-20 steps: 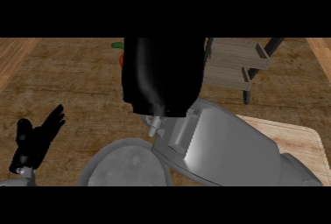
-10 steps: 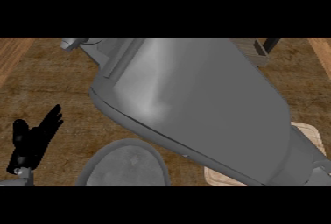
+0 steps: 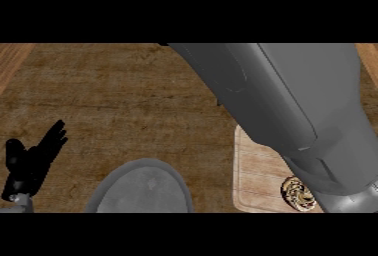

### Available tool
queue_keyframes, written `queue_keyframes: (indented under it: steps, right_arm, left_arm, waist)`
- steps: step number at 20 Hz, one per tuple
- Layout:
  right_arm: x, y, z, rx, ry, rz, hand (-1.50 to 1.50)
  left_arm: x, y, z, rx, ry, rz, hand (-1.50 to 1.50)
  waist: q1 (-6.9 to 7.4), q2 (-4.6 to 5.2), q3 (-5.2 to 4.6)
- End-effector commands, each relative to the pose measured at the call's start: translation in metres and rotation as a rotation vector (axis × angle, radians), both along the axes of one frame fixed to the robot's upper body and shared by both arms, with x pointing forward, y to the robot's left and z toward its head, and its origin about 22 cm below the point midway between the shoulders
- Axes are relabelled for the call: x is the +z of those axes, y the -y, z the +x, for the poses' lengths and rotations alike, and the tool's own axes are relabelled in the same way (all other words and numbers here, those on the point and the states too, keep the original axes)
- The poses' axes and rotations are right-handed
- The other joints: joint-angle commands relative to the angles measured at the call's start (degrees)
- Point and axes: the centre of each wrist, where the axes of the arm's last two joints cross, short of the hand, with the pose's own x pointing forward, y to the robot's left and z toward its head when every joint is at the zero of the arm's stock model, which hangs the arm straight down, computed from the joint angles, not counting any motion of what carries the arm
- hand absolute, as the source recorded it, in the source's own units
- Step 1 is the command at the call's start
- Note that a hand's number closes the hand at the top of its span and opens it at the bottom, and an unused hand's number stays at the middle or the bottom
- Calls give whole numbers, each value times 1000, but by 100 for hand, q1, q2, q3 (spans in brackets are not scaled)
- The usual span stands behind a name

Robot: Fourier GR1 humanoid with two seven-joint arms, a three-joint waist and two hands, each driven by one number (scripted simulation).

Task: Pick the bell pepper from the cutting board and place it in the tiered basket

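Right forearm point(image 3: 295, 115) now swung across far view, hiding bell pepper, perhaps mid-carry; right hand unseen; left hand point(image 3: 29, 162) resting, fingers straight.

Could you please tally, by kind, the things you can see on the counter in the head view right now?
Cutting board: 1
Grey plate: 1
Round brown patterned item, partly hidden by the right forearm: 1
Total: 3
The bell pepper and tiered basket are not visible; the left hand rests open at the left edge.
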Motion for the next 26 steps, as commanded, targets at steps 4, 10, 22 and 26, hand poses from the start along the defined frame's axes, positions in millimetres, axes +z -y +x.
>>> queue_keyframes:
  steps: [4, 10, 22, 26]
  right_arm:
    - [4, 42, 43, -15, 39, 199, 150]
    - [-1, 64, 70, -10, 44, 208, 150]
    - [28, 115, 85, -136, -105, -560, 150]
    - [43, 137, 84, -112, -97, -585, 150]
  left_arm:
    - [-12, 2, -4, 11, 0, 12, 0]
    - [-4, 4, -7, 0, 14, -4, 0]
    - [-4, 1, 1, 3, 16, 0, 0]
    - [0, 8, 5, -20, 13, -1, 0]
  waist:
    - [-26, 28, 0]
    - [29, 24, 3]
    - [23, 50, -6]
    - [59, 67, -2]
